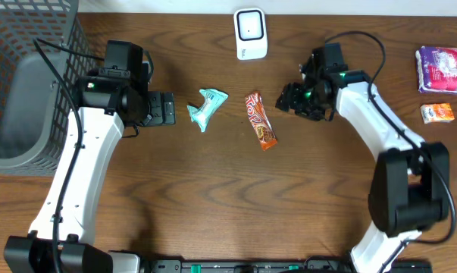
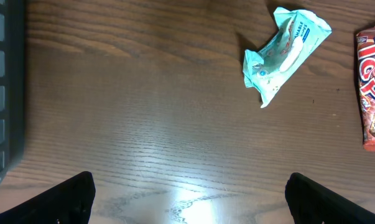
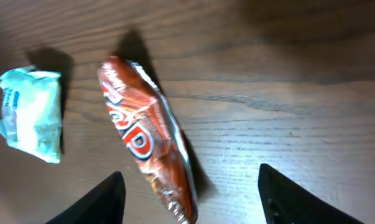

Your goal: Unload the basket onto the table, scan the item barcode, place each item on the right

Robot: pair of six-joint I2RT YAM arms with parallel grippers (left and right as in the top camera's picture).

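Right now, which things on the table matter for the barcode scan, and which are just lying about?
Job, likely: scanner, snack bar, right gripper (open, by the bar).
Lying about: teal packet, purple pack, orange pack, basket, left gripper (open).

The right hand (image 3: 190, 200) stood with its two dark fingers (image 3: 105, 202) spread wide, gripping nothing. A red-orange snack bar (image 3: 148, 140) lay slantwise on the wooden table (image 3: 287, 118), its near end between the fingers and touching neither. A crumpled teal packet (image 3: 30, 115) lay apart beside it.
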